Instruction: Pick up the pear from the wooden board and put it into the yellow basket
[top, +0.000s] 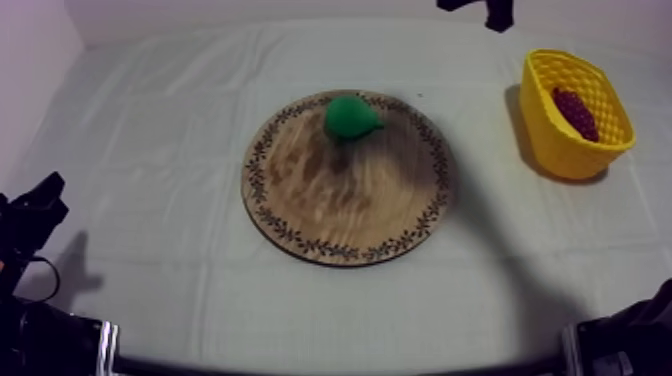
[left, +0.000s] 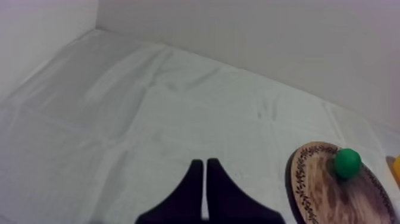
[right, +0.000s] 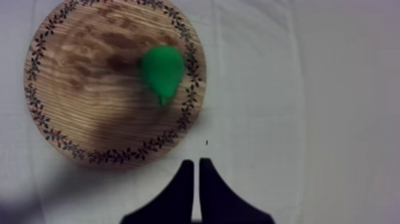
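Pear (top: 350, 117) lies on wooden board (top: 340, 205), near its far rim. Yellow basket (top: 555, 145) well apart at your right, grapes (top: 576, 112) inside. Your left pincer (left: 205, 162) closed, empty. Right pincer (right: 197, 162) closed, empty, over desk (top: 150, 200) beside board.

We log a lab robot bench: cloth-draped table (top: 150, 170), bare walls (left: 268, 42), black arms (top: 30, 225) at the edges, toy pear (top: 350, 117) on a board (top: 340, 200), toy grapes (top: 575, 113) in a basket (top: 560, 152).

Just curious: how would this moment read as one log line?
pear on board | grapes in basket | left gripper shut | right gripper shut, near board
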